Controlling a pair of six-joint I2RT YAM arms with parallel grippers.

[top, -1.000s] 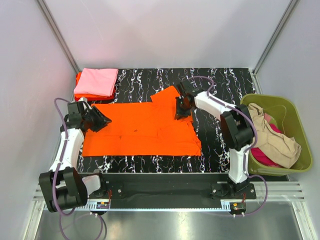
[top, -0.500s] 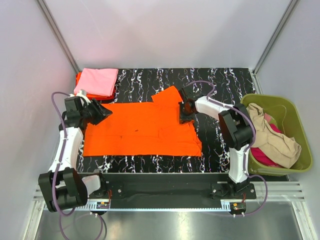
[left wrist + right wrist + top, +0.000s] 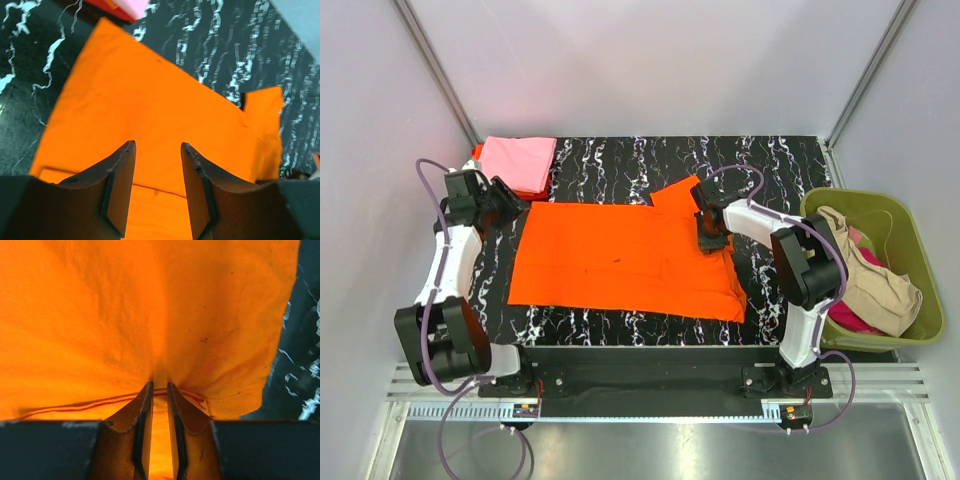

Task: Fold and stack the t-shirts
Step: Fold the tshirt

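The right gripper (image 3: 160, 386) has its two fingers almost together, and a raised fold of the orange shirt (image 3: 150, 315) is pinched between them. A seam line runs across the cloth just in front of the fingertips. This shirt fills nearly the whole right wrist view, so the black marbled table (image 3: 306, 365) shows only as a narrow strip at the right side.

The left gripper (image 3: 157, 147) has its fingers partly open with nothing between them. The same shirt lies flat below and ahead of it. The fingertips do not touch the cloth. One sleeve sticks out far ahead, on the right. Beyond the far left edge of the cloth, a corner of the folded pink shirt (image 3: 132, 5) is cut off by the frame. A red-orange shirt (image 3: 102, 6) lies under it and is mostly hidden.

From above, the orange shirt is spread between both grippers. The left gripper is just beside its left corner. The right gripper is at the right edge, below the sleeve, and its own wrist covers the fingers.

On the outer side of the right arm stands the basket (image 3: 860, 200). A beige shirt (image 3: 865, 270) is crumpled inside, and a magenta shirt (image 3: 845, 312) is largely buried under it.
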